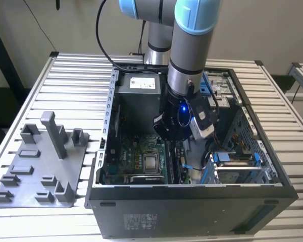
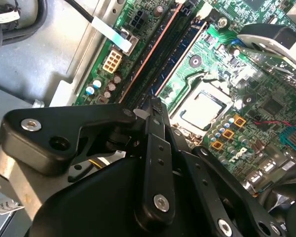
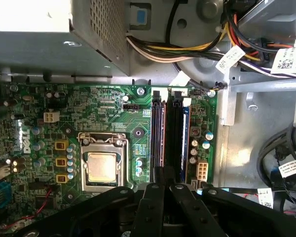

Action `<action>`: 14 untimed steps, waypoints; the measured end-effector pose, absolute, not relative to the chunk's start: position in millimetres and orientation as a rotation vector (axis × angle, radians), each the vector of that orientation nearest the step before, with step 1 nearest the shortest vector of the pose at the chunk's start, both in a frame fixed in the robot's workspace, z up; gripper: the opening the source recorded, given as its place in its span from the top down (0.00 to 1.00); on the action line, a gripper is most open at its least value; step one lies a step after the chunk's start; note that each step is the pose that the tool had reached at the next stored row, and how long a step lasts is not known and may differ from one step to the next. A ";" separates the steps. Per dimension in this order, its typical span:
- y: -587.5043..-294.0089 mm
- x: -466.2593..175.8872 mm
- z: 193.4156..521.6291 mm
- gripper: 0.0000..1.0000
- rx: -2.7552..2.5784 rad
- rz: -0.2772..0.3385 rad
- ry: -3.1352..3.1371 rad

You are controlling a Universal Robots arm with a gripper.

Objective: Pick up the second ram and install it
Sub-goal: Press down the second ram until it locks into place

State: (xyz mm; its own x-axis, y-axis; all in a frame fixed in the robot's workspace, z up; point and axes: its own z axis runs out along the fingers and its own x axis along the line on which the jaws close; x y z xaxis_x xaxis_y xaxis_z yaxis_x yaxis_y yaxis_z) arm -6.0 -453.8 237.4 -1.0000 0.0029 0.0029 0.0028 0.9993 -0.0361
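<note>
Pale wall behind a slatted metal table, evenly lit.

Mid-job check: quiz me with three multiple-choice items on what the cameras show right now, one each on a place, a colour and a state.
1. Where is the gripper?
A. Over the fixture tray outside the case
B. Inside the computer case, at the memory slots beside the processor
C. Above the power supply

2. What colour is the fixture tray on the exterior view's left?
A. Grey
B. Red
C. Yellow

3. What state is the processor in?
A. Covered by a fan and heatsink
B. Lying out on the table
C. Seated in its socket, bare metal top exposed

Answers:
B: in the first wrist view the gripper sits at the end of the memory slots, within the computer case.
A: the fixture tray and its blocks are all grey.
C: the processor lies uncovered in its socket.
</note>
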 end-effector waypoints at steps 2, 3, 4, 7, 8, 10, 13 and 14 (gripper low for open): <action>-453.8 -6.0 237.4 0.89 -0.004 0.057 -3.138; -453.8 -6.0 237.5 0.89 -0.004 0.057 -3.138; -453.8 -6.0 237.5 0.89 -0.004 0.057 -3.138; -453.8 -6.0 237.6 0.89 -0.004 0.057 -3.138; -453.8 -6.0 237.6 0.89 -0.005 0.057 -3.138; -453.8 -6.0 237.6 0.89 -0.002 0.056 -3.138; -453.8 -5.9 237.6 0.89 0.058 0.057 -3.138; -453.8 -6.0 237.6 0.89 0.083 0.057 -3.138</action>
